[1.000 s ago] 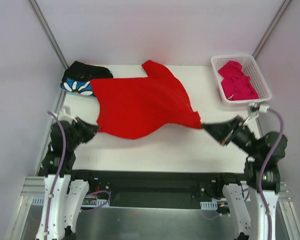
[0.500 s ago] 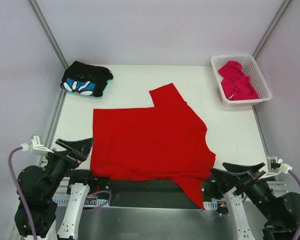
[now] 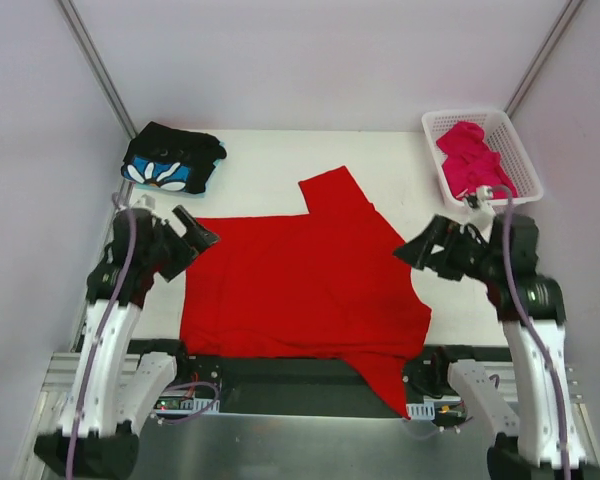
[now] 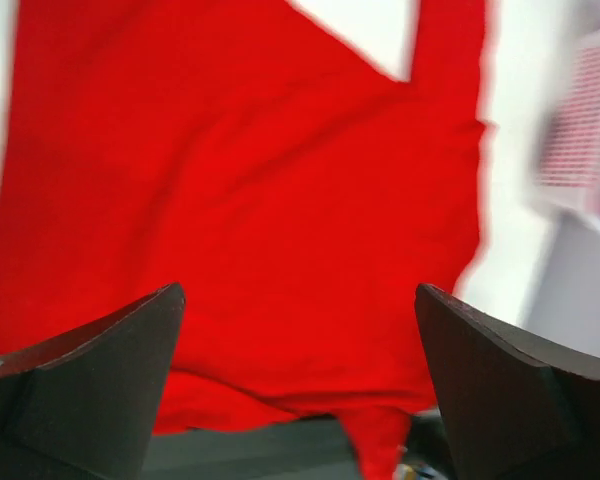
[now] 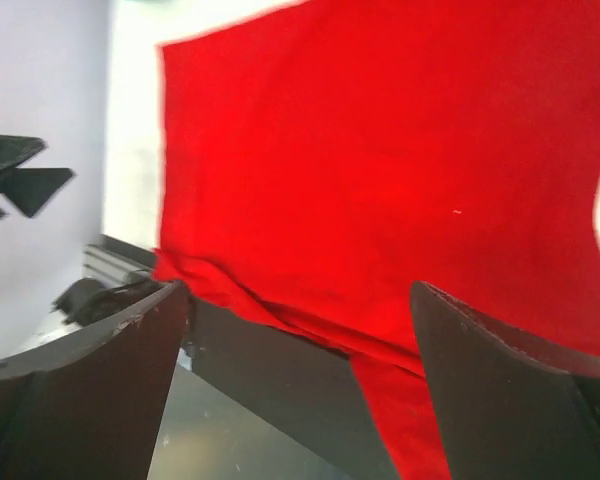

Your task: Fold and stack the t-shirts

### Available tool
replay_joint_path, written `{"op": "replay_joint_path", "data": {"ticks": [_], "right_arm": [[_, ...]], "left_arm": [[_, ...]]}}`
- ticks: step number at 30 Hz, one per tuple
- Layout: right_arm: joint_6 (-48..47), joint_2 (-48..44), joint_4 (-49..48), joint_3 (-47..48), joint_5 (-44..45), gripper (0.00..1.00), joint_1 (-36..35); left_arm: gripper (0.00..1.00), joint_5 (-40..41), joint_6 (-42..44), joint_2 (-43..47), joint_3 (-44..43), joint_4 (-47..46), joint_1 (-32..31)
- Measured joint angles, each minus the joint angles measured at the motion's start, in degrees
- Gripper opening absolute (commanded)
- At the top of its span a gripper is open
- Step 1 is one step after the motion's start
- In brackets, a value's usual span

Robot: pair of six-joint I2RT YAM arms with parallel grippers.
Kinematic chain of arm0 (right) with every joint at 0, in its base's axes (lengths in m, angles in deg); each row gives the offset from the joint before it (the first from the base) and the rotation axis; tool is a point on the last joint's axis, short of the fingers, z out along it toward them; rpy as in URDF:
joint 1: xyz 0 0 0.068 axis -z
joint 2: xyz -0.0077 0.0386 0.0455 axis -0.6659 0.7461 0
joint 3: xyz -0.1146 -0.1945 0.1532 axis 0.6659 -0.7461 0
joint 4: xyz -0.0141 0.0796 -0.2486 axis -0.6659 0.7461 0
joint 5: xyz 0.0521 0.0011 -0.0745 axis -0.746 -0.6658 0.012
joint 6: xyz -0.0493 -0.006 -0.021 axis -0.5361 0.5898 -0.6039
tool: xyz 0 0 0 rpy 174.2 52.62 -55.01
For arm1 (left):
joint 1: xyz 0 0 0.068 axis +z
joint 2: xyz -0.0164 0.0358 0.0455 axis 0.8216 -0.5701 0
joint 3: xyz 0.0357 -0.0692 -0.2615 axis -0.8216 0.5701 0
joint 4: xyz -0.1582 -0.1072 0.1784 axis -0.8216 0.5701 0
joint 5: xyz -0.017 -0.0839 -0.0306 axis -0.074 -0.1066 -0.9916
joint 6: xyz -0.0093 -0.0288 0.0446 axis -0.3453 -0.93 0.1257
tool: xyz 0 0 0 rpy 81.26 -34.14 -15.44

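A plain red t-shirt (image 3: 300, 285) lies spread flat across the white table, one sleeve pointing to the back. Its near hem hangs over the table's front edge. My left gripper (image 3: 202, 232) hovers open over the shirt's left edge, holding nothing. My right gripper (image 3: 420, 248) hovers open over the shirt's right edge, also holding nothing. In the left wrist view the red t-shirt (image 4: 260, 180) fills the space beyond the open left gripper (image 4: 298, 290). The right wrist view shows the red t-shirt (image 5: 400, 150) past the open right gripper (image 5: 298, 287). A folded black flower-print t-shirt (image 3: 170, 160) sits at the back left. A pink t-shirt (image 3: 475, 160) lies crumpled in the basket.
The white lattice basket (image 3: 526, 170) stands at the back right corner, just behind my right arm. Slanted frame poles (image 3: 95, 65) rise at both back corners. The dark table rail and arm bases (image 3: 310, 365) run along the near edge.
Both grippers let go of the red t-shirt, which dropped from a stretched hold to lie flat. Both arms dipped to the near edge, then rose over the shirt's sides.
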Motion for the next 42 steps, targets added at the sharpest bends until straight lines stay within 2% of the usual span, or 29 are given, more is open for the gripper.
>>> {"op": "replay_joint_path", "data": {"ticks": [4, 7, 13, 19, 25, 29, 31, 33, 38, 42], "right_arm": [[-6.2, 19.3, -0.1, 2.5, 5.5, 0.96, -0.9], [-8.7, 30.6, 1.1, 6.0, 11.6, 0.96, -3.8], [-12.7, 49.5, 7.2, 26.5, 25.6, 0.96, -11.5], [-13.3, 66.2, 10.3, 42.5, 30.1, 0.96, -16.1], [-15.6, 82.0, 12.4, 53.3, 28.7, 0.96, -17.0], [-16.8, 93.4, 17.2, 66.2, 27.5, 0.96, -16.8], [-17.0, 96.6, 17.8, 70.3, 26.8, 0.96, -16.5], [-17.1, 97.6, 17.6, 70.6, 26.2, 0.96, -16.0], [-17.0, 97.5, 15.7, 65.9, 23.1, 0.96, -14.6], [-16.8, 97.5, 11.6, 61.8, 16.5, 0.96, -13.4]], "left_arm": [[0.99, 5.0, 8.1, -18.9, -2.6, -2.3, -3.2], [0.99, 8.5, 11.6, -28.3, -4.1, -3.4, -4.4], [0.99, 13.6, 15.7, -42.4, -12.1, -3.2, -4.7], [0.99, 16.2, 17.1, -50.0, -21.4, -4.2, -4.7], [0.99, 16.5, 17.2, -56.1, -26.4, -4.8, -4.7], [0.99, 16.9, 17.2, -60.7, -28.4, -4.9, -4.7], [0.99, 17.2, 17.2, -63.3, -29.9, -5.1, -4.7], [0.99, 17.3, 17.2, -65.1, -30.5, -6.0, -4.7], [0.99, 16.0, 16.7, -65.7, -27.9, -10.6, -4.7], [0.99, 15.2, 15.8, -65.7, -26.1, -13.4, -4.7]]}}
